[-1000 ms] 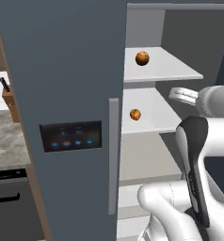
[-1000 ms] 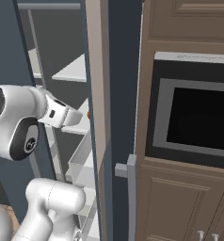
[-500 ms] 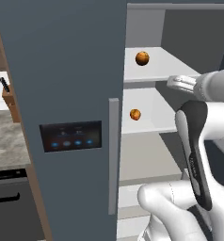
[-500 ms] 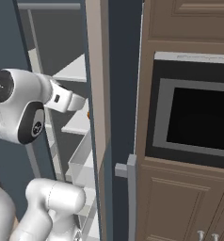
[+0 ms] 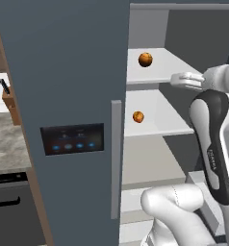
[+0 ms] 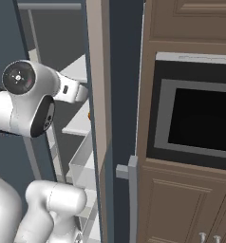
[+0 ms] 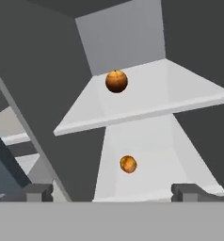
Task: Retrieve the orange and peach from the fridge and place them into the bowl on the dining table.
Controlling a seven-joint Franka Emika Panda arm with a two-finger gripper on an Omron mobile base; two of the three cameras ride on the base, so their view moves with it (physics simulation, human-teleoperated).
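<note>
The fridge (image 5: 63,96) stands with its right side open. One orange fruit (image 5: 145,59) lies on the upper shelf (image 5: 167,67), another fruit (image 5: 138,116) on the shelf below. The gripper (image 7: 111,192), jaws wide apart and empty, faces them from outside.

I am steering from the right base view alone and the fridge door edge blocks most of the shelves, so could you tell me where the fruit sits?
Observer: One round orange-brown fruit rests on the upper shelf, seen in the left base view.
Operator: Thank you, and the second one?
Observer: A smaller fruit lies on the lower shelf, one level down and nearer the closed left door.
Operator: Is the gripper ready?
Observer: In the hand view the gripper is open and holds nothing, facing both shelves.
</note>
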